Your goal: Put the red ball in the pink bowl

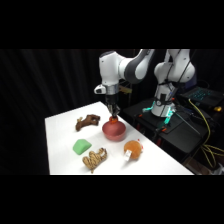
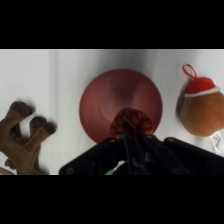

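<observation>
We are seeing the gripper (image 1: 114, 116) hanging directly above the pink bowl (image 1: 114, 131), and its fingers are pinching the red ball (image 2: 132, 123). In the wrist view the ball is sitting over the inside of the bowl, a little below and right of its centre, held just above the black linkage. In the side view a brown plush antler (image 1: 87, 121) is lying at ten o'clock from the bowl, a green block (image 1: 81, 146) at eight o'clock, a tan twisted toy (image 1: 95, 159) at seven o'clock, and an orange-brown rounded toy (image 1: 132, 149) at four o'clock, all resting on the white table (image 1: 60, 130).
</observation>
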Robot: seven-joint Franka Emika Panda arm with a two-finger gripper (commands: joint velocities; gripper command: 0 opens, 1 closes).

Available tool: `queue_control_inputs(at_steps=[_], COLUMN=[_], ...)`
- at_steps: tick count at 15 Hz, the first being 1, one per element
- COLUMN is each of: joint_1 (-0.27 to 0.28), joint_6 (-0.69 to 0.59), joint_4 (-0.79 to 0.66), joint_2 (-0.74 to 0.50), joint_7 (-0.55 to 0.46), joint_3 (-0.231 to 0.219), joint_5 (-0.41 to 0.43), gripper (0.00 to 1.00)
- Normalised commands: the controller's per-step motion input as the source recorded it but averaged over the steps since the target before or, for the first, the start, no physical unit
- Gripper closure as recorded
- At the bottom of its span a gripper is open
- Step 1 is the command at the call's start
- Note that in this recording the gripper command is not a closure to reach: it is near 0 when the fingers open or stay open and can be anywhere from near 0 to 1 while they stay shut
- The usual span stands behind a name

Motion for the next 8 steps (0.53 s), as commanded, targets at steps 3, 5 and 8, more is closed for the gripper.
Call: queue_control_inputs(at_steps=[3, 5, 8], joint_1=[0.01, 0.009, 0.016], joint_6=[-0.04, -0.23, -0.35], joint_4=[0.12, 0.22, 0.29], joint_2=[0.02, 0.03, 0.02], joint_7=[-0.14, -0.16, 0.01], joint_3=[0.003, 0.002, 0.007], joint_5=[0.014, 0.014, -0.188], gripper=[0.0, 0.0, 0.0])
